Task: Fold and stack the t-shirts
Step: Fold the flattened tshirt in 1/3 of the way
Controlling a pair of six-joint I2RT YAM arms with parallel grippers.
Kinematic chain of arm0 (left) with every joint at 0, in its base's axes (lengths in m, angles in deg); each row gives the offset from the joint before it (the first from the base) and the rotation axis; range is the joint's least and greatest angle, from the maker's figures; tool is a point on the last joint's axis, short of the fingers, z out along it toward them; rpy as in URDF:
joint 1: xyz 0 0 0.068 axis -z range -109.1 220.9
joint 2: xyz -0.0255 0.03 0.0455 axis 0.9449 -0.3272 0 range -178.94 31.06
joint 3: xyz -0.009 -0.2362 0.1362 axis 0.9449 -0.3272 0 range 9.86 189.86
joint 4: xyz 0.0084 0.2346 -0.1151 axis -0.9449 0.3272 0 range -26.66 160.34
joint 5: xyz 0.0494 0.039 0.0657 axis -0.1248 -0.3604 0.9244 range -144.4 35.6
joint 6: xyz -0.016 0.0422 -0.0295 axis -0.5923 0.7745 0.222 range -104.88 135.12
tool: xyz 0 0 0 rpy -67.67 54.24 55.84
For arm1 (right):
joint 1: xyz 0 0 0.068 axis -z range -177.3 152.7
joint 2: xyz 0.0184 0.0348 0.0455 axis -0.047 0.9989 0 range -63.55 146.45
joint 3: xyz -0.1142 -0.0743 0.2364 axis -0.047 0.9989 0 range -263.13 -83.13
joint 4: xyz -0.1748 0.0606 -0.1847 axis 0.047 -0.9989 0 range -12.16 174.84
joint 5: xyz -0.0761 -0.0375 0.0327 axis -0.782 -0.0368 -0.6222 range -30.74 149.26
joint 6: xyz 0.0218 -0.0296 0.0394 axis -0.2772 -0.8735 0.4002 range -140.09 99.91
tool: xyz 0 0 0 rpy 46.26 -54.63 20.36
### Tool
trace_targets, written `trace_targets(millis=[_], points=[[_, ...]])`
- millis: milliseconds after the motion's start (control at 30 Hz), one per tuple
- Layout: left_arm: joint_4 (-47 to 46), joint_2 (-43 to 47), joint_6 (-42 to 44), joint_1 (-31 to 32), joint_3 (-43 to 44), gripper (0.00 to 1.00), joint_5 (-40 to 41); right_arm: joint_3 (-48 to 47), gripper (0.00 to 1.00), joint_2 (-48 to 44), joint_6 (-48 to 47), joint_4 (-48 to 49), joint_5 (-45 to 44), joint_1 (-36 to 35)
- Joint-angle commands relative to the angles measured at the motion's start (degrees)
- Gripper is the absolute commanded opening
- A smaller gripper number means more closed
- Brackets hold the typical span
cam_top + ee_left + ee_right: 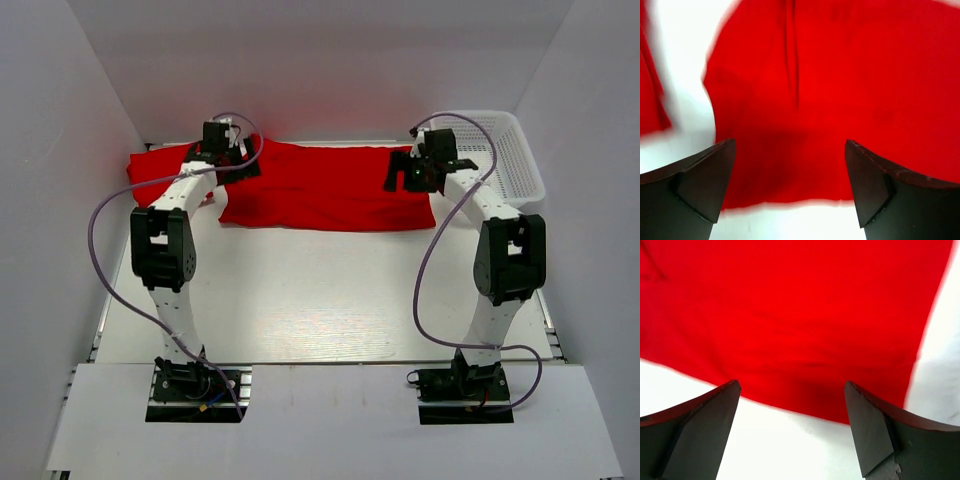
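A red t-shirt [325,187] lies spread flat across the far middle of the table. A second red t-shirt [152,170] lies at the far left, partly behind the left arm. My left gripper [225,158] hovers open over the spread shirt's left end; in the left wrist view [790,172] the shirt's edge [785,202] runs between the fingers. My right gripper [412,170] hovers open over the shirt's right end; in the right wrist view [792,410] the shirt's hem runs between the fingers. Neither holds anything.
A white lattice basket [510,160] stands at the far right, next to the right arm. White walls close in the back and both sides. The white tabletop [320,290] stretches toward the arm bases.
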Motion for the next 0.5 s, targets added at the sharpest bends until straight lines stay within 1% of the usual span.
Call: trace_targets(millis=[0,67,267,367,400,467], points=[[-1.3,6.4,-2.8,0.4,-9.8,1.00,-4.3,5.3,0.90,-1.7,1.5,2.2,1.9,-0.7],[-1.3,6.4,-3.5,0.4,-13.8,1.00,-4.3,8.0,0.90,-1.5,3.2,2.6,0.7,-0.5],[-1.7,4.9,-5.1,0.4,-20.3,1.00,-8.3,7.5,0.90,4.0,5.2,2.8,-2.0,-0.3],[1.0,2.8,-5.7,-0.1,-20.9,1.00,-7.6,7.3,0.90,6.0,5.5,1.9,-4.1,0.2],[2.6,2.2,-6.4,-0.1,-21.8,1.00,-7.0,8.2,0.90,6.1,5.5,2.6,-4.7,0.1],[2.7,2.8,-6.9,-0.7,-25.2,1.00,-6.4,9.7,0.90,6.5,5.8,2.3,-5.8,0.4]])
